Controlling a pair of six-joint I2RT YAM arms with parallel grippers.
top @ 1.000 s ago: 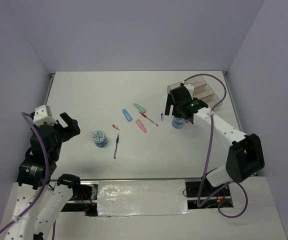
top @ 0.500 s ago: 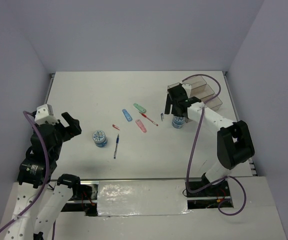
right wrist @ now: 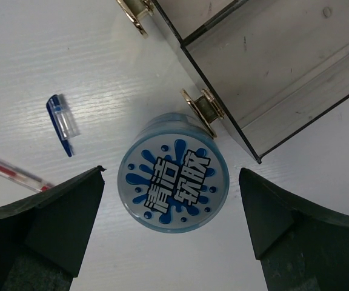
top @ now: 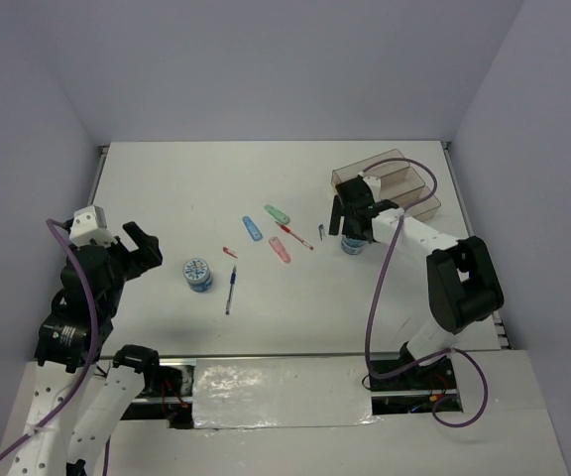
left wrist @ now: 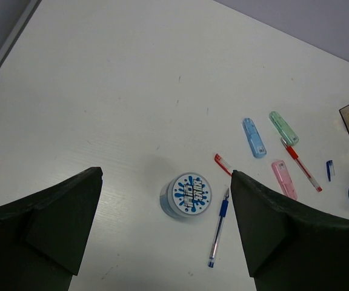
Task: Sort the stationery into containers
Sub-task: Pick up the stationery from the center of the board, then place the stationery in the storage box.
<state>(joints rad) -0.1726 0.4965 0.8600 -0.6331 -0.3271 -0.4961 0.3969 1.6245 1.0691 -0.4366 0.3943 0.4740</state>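
the step in hand looks like the pick of one jar of cleaning gel. the right gripper (top: 350, 224) hangs over the jar, which stands just beside the near corner of the containers (top: 404, 177). its jaws are spread as wide as they go and hold nothing, and the wrist view shows one finger on either side of the jar. the left gripper (top: 139, 245) is likewise wide open and empty, well apart from the containers. a second jar of cleaning gel, a blue pen (left wrist: 219, 227) and a red pen (left wrist: 302, 168) lie between it and the containers, none yet sorted.

the next move probably calls for a straight descent so the fingers straddle the jar. the finger nearer the containers must clear the brass-coloured latch (right wrist: 202, 110) jutting from their wall, which overlaps the jar's edge in the wrist view. then a firm close, a lift, and a carry over the containers' rim.
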